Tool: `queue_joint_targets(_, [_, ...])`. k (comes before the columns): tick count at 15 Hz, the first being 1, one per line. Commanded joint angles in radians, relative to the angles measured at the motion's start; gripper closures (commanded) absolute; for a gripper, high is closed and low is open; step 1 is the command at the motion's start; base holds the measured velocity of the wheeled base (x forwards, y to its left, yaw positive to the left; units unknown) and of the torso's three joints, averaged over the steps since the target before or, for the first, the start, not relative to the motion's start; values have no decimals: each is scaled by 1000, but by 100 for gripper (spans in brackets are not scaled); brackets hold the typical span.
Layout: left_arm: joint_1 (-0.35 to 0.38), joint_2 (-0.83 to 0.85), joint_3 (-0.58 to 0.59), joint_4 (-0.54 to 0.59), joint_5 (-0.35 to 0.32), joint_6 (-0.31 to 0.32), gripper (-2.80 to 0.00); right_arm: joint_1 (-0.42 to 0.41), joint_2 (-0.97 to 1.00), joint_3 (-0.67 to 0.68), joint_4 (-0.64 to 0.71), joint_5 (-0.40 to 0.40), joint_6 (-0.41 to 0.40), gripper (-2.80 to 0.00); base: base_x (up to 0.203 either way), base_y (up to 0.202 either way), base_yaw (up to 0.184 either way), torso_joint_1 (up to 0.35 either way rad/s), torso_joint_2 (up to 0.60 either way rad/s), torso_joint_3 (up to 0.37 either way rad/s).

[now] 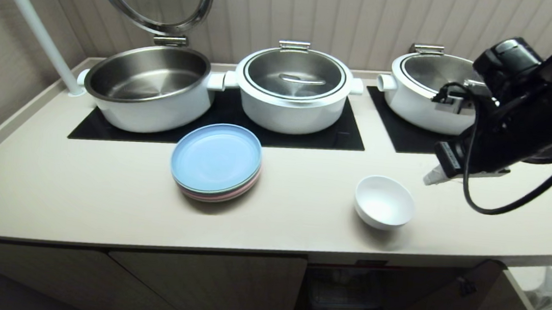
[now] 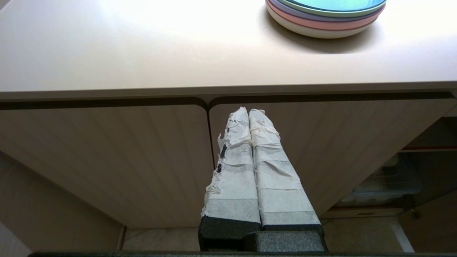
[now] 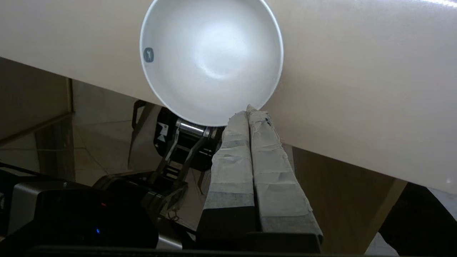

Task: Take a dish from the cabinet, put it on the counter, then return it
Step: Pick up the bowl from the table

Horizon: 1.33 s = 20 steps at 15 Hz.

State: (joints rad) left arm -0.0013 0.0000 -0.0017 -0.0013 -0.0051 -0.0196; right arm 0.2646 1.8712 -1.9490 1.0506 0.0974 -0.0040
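Indoors, beige counter (image 1: 302,201), black cooktop panels (image 1: 283,131), ribbed wall (image 1: 365,19)

wall (image 1: 365,19): beige ribbed panels | pole (image 1: 30,22): white, slanted | floor (image 2: 160,239): beige

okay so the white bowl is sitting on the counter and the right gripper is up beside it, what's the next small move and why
Probably open the right gripper and bring it down to the near rim of the white bowl. The bowl stands free on the counter, and the gripper is shut, empty, just above and beside it. The cabinet below stands open.
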Motion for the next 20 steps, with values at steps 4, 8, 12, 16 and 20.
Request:
queue_joint_targets(4, [0, 0, 0, 0, -1, 0, 0, 7, 76, -11, 12, -5, -2, 0, 0, 0, 0, 0, 0, 0])
queue_joint_targets(8, [1, 0, 0, 0, 1, 0, 0, 7, 86, -11, 15, -5, -1, -280, 0, 0, 0, 0, 0, 0])
queue_joint_targets(12, [0, 0, 0, 0, 0, 0, 0, 7, 86, -11, 11, -5, -1, -280, 0, 0, 0, 0, 0, 0])
queue_joint_targets(16, [0, 0, 0, 0, 0, 0, 0, 7, 112, -11, 9, -8, -8, -280, 0, 0, 0, 0, 0, 0])
queue_joint_targets(20, [0, 0, 0, 0, -1, 0, 0, 7, 159, -12, 5, -12, -9, -280, 0, 0, 0, 0, 0, 0])
